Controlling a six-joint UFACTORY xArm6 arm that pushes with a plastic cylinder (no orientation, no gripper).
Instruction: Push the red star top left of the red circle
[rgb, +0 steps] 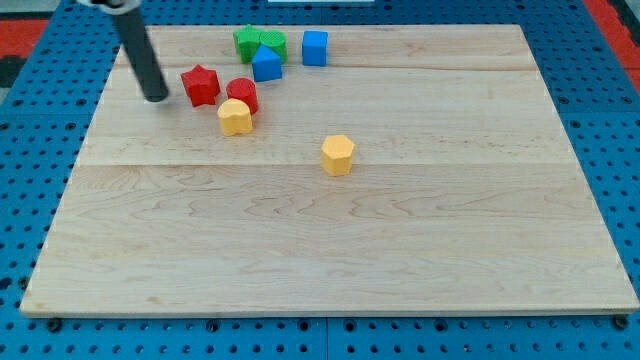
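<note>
My tip (157, 97) sits on the wooden board (400, 250) just left of the red star (200, 85), small gap, bare rod grasping nothing. Red star is left and slightly above the red circle (242, 94), nearly touching it. 2 yellow blocks, 2 blue, 1 green cluster nearby; no readable writing anywhere.

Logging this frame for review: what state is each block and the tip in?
red star: flat, left of red circle, apart.
red circle: touching the yellow block below.
yellow block: against red circle.
yellow hexagon: alone, mid-board.
green blocks: clustered.
blue blocks: near green.
my tip: left of red star, not touching.
</note>
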